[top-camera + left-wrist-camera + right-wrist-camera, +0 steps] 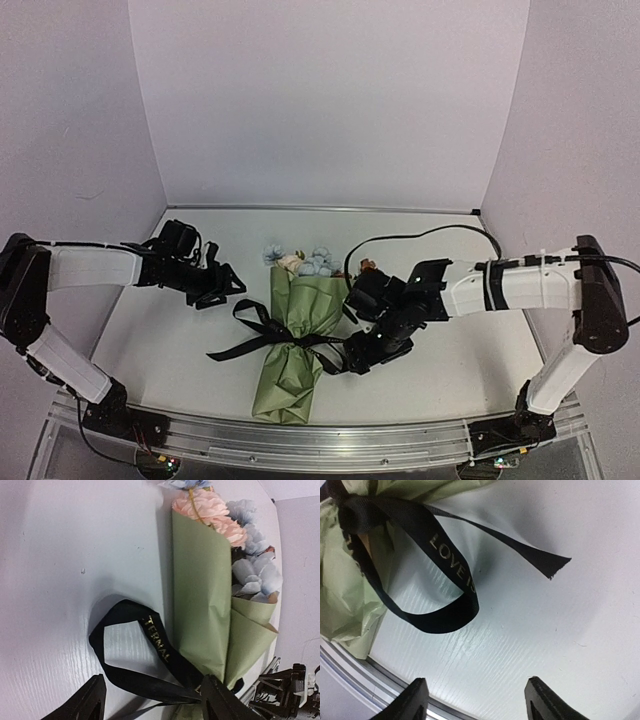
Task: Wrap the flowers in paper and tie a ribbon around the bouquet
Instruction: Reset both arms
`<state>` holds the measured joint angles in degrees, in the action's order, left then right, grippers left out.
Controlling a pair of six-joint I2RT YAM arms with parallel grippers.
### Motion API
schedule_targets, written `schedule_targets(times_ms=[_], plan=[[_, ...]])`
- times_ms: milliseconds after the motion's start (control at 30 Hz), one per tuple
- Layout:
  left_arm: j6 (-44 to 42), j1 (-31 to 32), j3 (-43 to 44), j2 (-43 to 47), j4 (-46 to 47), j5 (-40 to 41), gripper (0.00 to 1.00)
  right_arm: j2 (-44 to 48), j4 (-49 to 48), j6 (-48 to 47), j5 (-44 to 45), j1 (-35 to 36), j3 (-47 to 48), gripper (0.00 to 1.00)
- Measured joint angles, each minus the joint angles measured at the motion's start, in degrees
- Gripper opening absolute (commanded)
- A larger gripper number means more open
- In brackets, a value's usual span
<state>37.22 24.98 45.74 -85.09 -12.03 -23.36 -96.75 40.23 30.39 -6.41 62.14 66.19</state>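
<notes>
The left gripper [154, 680] sits at the bottom of its wrist view with its jaws spread wide and nothing pinched. A stretch of the ribbon [157, 640] lies across the gap and runs toward the right-hand finger; whether it touches that finger I cannot tell. Just above, the ribbon rises in a loop off the table [170, 340]. To its right the paper [200, 580] is rolled into a cone, and the flowers [210, 510] stick out at the upper right of the frame. The right gripper [476, 680] is also parted and empty, low in its own view. Another ribbon loop hangs above it at centre left, a cut tail points toward the right edge, and crumpled paper fills the left side. In the top view the bouquet [295, 340] lies in the lower middle, heads toward the back wall. The black band crosses its waist, with loops and tails on both sides. The left gripper is off to its upper left and the right gripper is close against its right flank. By my judgement both parts of the task are essentially finished: the flowers are wrapped and the ribbon looks bowed round the cone. How tight the knot is cannot be made out. What seems left is only to draw the arms clear without snagging a loop.
</notes>
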Motion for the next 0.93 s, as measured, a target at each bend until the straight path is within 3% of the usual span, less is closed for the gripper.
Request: schedule_targets(times_ms=[33, 67, 267, 567, 933], plan=[[-0.1, 0.3, 0.6, 1.3, -0.7, 0.4, 0.96, 1.2, 0.2, 0.3, 0.3, -0.2, 0.1, 0.98], [-0.5, 0.5, 1.1, 2.5, -1.4, 0.9, 0.99, 2.5, 0.4, 0.7, 0.6, -0.4, 0.1, 0.98], [-2.9, 1.0, 4.7, 9.4, -4.0, 3.0, 1.00, 11.6, 0.1, 1.6, 5.0, -4.0, -0.9, 0.98], [-5.2, 1.1, 7.0, 18.3, -4.8, 10.0, 1.00, 25.7, -1.0, 2.2, 18.1, -7.5, -10.3, 0.98], [-5.9, 1.2, 8.6, 21.8, -5.7, 16.5, 1.00, 39.5, -1.7, 2.0, 30.0, -7.6, -18.2, 0.98]])
